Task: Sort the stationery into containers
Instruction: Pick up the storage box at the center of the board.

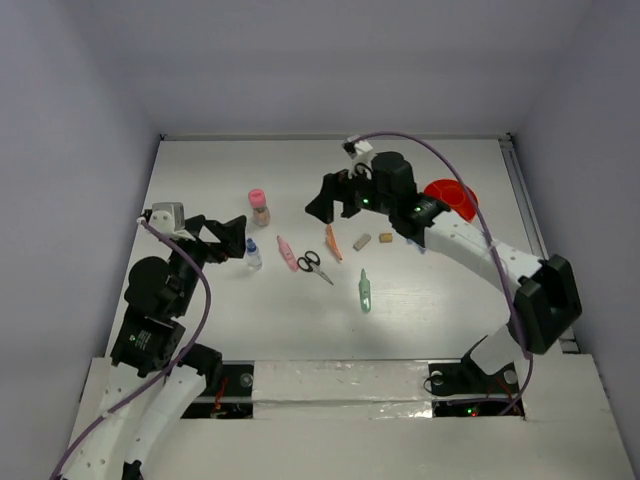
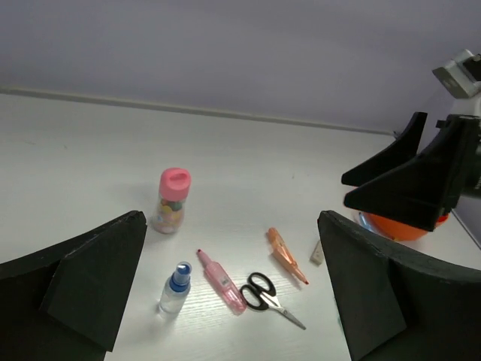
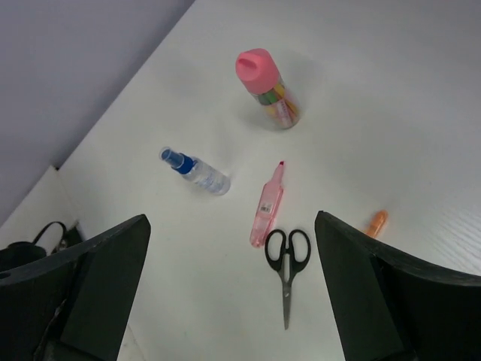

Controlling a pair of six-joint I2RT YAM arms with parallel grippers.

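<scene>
The stationery lies mid-table: pink-capped bottle [image 1: 259,205], blue-capped bottle [image 1: 252,254], pink highlighter [image 1: 287,252], black-handled scissors [image 1: 314,264], orange highlighter [image 1: 333,243], two tan erasers [image 1: 362,241], green highlighter [image 1: 365,291]. The red-orange bowl [image 1: 452,197] sits at the back right, partly behind the right arm. My left gripper [image 1: 238,238] is open beside the blue-capped bottle [image 2: 175,288], holding nothing. My right gripper [image 1: 330,200] hovers open above the scissors [image 3: 287,259] and pink highlighter [image 3: 268,207], also holding nothing.
White walls close the table at the back and sides. A metal rail [image 1: 520,190] runs along the right edge. A purple cable [image 1: 440,165] arcs over the right arm near the bowl. The arm bases stand at the near edge.
</scene>
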